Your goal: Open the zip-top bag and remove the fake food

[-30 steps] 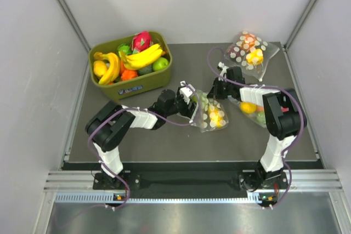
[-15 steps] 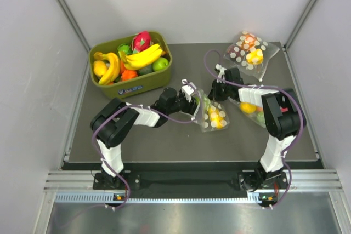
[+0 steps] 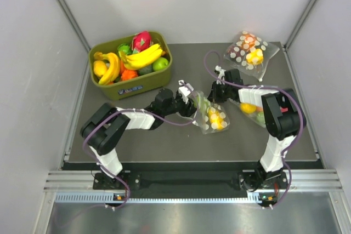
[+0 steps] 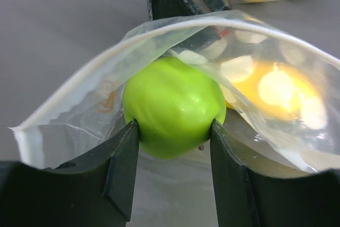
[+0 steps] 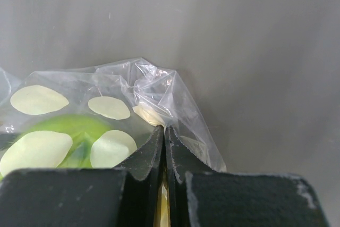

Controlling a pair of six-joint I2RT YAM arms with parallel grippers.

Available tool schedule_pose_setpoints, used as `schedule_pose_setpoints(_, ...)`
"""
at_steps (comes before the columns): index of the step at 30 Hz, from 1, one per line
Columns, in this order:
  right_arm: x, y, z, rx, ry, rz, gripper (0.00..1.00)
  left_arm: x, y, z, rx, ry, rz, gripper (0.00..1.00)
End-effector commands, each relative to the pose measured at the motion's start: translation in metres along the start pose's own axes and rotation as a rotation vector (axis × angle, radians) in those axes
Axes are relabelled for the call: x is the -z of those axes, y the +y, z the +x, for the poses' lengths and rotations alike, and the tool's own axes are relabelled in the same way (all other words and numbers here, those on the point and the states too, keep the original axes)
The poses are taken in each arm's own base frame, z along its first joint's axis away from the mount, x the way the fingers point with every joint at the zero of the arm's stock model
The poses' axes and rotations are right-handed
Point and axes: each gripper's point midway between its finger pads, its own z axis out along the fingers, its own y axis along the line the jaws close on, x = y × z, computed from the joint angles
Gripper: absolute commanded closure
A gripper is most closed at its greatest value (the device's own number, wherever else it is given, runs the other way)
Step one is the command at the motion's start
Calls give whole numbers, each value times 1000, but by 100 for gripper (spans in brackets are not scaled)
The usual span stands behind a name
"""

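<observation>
Left wrist view: left gripper point(image 4: 172, 129) is inside the mouth of the clear white-dotted plastic zip-top bag point(image 4: 297, 62), jaws part-open and clamped across the glossy round green plastic apple point(image 4: 170, 107). Yellow oval plastic fruit point(image 4: 276, 91) sits deeper in. Right gripper point(image 5: 163, 131) is pinched fully closed on a fold of bag film near the rim, nothing else in it. Bag lies right of and nearer than the olive-green plastic bin point(image 3: 131, 89). Handling guess: apple is light, rigid, slick, so grip across its widest part, as now, or it squirts out. Film is thin and floppy; hold it at the stiffer zip strip.
</observation>
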Motion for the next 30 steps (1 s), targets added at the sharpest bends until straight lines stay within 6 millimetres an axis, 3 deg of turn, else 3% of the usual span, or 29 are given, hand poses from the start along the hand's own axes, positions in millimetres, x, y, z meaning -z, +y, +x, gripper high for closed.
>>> schedule_pose_setpoints(1,13,9,-10,6,-34,-30,100,19,-13,-36,-36,-77,31,100)
schedule_pose_setpoints(9,21,-3,-18,-18,-64,-13,100,56,-23,-32,-35,-27,12,100)
schedule_pose_setpoints(10,21,-4,-18,-19,-63,-12,100,63,-23,-40,-46,-44,1,100)
schedule_pose_setpoints(12,24,-4,-20,-18,-72,-11,100,73,-23,-31,-43,-2,-15,100)
schedule_pose_setpoints(13,24,-4,-20,-19,-71,-9,100,79,-25,-39,-51,-12,-17,100)
schedule_pose_setpoints(15,25,-4,-21,-20,-75,-10,100,88,-24,-28,-40,55,-36,100)
schedule_pose_setpoints(20,26,-4,-21,-19,-76,-10,100,117,-18,-55,-27,-8,-137,100)
schedule_pose_setpoints(23,27,-3,-22,-15,-82,-15,100,132,-6,-76,-13,-58,-237,100)
schedule_pose_setpoints(30,31,1,-21,-11,-88,-24,100,156,25,-103,2,-70,-445,100)
